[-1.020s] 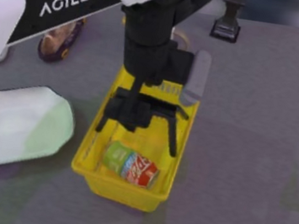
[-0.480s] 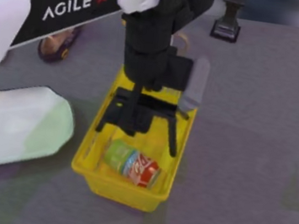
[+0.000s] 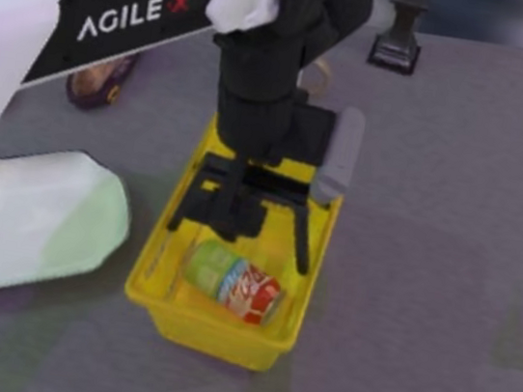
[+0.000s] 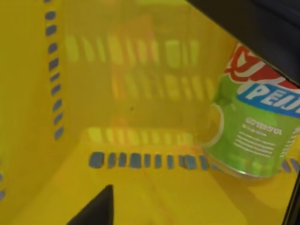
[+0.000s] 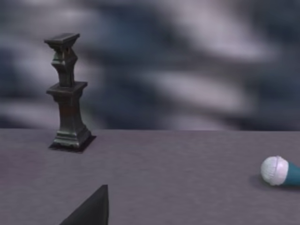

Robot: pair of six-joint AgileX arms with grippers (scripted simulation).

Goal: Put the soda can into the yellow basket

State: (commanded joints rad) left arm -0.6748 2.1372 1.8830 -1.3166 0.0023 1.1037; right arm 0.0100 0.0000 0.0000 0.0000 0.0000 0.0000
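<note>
The soda can [image 3: 232, 283] lies on its side inside the yellow basket [image 3: 208, 330]. Our left gripper [image 3: 236, 236] hangs above it, fingers spread wide and empty.

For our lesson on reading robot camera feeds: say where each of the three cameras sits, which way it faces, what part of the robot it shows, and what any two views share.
Top view: above the table, looking down on the yellow basket; shows the left arm and left gripper, open over it.
Left wrist view: on the left arm, looking into the basket at the soda can; a dark fingertip shows.
Right wrist view: on the right arm, looking across the table at a dark statuette; one fingertip shows.
Shared: top and left wrist views both show can and basket.
</note>
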